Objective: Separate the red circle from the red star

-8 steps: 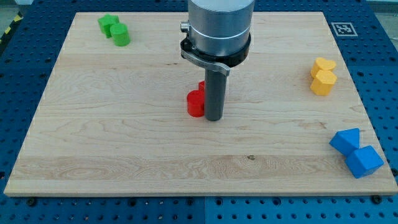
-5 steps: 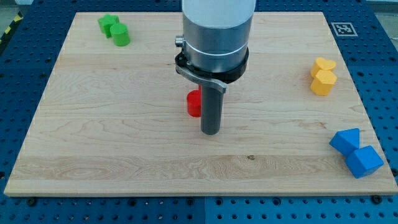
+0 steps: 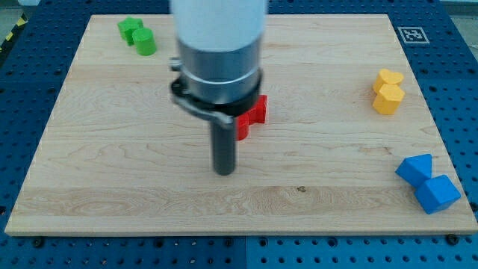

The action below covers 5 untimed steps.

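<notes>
My tip (image 3: 224,172) sits on the table (image 3: 112,187), w/ bare wood all round it. No gripper, just a rod. Red star (image 3: 256,110) up-right of tip; red circle (image 3: 243,128) partly hidden behind rod, touching star.

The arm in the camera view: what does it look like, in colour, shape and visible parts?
The arm is a wide cylinder, pale grey to white at the top and metallic grey lower, blurred by motion. A black ring with a thin metal bracket closes its lower end. From it comes a straight dark grey rod, ending in my tip. No cables or markings show.
</notes>
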Available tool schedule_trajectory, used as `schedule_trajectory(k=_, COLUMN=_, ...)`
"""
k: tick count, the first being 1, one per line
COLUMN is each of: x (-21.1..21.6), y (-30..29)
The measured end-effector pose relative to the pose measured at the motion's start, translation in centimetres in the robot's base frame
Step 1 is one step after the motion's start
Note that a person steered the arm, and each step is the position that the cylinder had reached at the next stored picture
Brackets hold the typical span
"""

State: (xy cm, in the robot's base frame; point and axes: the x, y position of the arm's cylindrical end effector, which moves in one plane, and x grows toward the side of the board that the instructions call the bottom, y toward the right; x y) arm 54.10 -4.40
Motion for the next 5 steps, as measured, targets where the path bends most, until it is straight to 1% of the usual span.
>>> schedule_trajectory(k=1, x=0.0, y=-2.0)
schedule_trajectory(k=2, x=0.0, y=-2.0)
schedule_trajectory(k=3, x=-4.7, y=-6.3)
schedule_trajectory(k=4, x=-6.2, y=-7.5)
schedule_trajectory(k=5, x=-6.2, y=-7.4)
